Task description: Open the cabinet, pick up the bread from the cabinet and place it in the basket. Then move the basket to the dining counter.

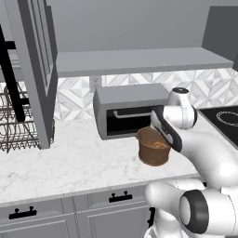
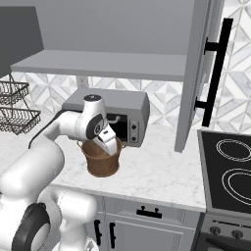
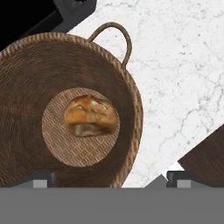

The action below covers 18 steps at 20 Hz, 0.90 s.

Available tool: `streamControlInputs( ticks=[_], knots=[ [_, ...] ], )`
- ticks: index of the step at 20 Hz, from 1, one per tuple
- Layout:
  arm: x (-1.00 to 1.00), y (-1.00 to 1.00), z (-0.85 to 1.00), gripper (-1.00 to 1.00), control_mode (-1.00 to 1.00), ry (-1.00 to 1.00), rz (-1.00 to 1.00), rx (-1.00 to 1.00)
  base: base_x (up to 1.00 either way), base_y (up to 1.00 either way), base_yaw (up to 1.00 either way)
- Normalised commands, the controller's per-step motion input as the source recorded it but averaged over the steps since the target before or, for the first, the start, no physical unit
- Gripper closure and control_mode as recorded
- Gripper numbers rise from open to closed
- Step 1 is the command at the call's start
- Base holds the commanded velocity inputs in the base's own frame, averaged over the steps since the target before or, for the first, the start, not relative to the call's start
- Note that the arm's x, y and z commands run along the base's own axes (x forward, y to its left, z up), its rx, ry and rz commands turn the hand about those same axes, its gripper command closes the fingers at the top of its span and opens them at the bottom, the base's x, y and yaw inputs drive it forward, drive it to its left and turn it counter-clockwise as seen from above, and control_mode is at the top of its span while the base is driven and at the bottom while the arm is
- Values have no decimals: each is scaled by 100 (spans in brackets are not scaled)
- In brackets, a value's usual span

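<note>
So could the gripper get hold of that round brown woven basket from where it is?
Probably yes: the open gripper hangs right above the round brown woven basket, nothing between.

Basket: left side cut off by the hand view's edge. Basket: right part of rim hidden behind the arm. Cabinet: door cropped at top.

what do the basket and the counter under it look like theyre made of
The basket looks like brown woven wicker or rattan: fine coiled rows on wall and base, matte. The counter looks like white marble with thin gray veins, smooth; being rendered, it could be any marble-look stone.
</note>
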Motion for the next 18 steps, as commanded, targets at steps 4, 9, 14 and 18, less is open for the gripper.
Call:
streamControlInputs(
  ticks=[4, 9, 14, 18],
  knots=[
    [0, -44, -11, -100, -100, 14, 0, 0, 0, 0, 0],
    [0, -33, -26, -100, -100, 10, 0, 0, 0, 0, 0],
    [0, -1, -22, -100, -100, 2, 0, 1, 0, 0, 0],
    [7, 0, -20, -100, -100, 0, 0, 6, 0, 0, 0]
  ],
)
